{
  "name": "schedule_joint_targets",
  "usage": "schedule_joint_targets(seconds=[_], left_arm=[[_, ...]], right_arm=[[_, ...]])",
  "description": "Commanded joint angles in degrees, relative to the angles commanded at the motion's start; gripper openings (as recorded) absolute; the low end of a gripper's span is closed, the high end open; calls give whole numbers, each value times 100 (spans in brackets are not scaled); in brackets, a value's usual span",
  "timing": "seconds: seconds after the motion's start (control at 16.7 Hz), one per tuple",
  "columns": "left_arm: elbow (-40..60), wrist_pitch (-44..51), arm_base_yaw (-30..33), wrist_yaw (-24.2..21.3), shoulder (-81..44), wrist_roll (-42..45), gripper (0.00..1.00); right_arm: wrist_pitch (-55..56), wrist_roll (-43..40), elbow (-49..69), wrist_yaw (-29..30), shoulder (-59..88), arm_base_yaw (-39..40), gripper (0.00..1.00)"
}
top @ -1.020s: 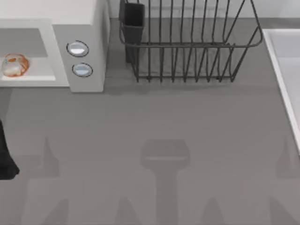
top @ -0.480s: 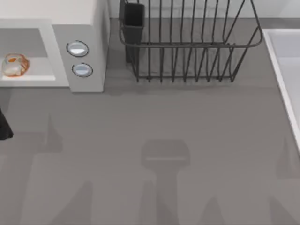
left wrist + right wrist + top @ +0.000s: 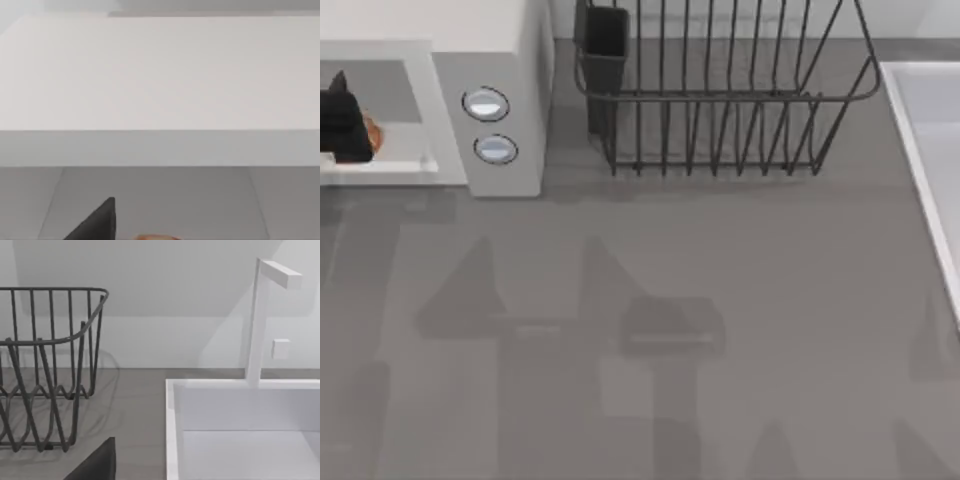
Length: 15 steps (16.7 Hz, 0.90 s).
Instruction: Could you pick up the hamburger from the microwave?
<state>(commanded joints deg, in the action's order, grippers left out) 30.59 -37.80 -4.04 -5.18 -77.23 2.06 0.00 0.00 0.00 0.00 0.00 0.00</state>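
Left end effector at microwave's open front, short of hamburger inside, reaching to grasp.

Microwave [image 3: 490,60] sits open-fronted at grey surface [image 3: 700,300] top-left, so arm enters from front; left end effector [image 3: 342,125] blocks top view of hamburger [image 3: 372,133] on cavity floor. Wire rack [image 3: 720,100] behind, sink [image 3: 930,150] right. Right arm parked near sink.

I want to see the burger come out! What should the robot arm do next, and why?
Probably move forward into the microwave and close on the hamburger. The left gripper is still in front of the microwave opening, short of the hamburger, hiding most of it in the top view. Its fingers aren't around it yet.
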Motion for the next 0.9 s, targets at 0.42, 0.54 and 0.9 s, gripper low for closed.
schedule_joint_targets(seconds=[0.42, 0.54, 0.9], left_arm=[[1551, -1916, -205, -263, -4268, 104, 100], [1875, -2317, -248, -318, -5155, 126, 100], [2359, -2915, -311, -400, -6420, 159, 100]], right_arm=[[0, 0, 0, 0, 0, 0, 100], [0, 0, 0, 0, 0, 0, 100], [0, 0, 0, 0, 0, 0, 100]])
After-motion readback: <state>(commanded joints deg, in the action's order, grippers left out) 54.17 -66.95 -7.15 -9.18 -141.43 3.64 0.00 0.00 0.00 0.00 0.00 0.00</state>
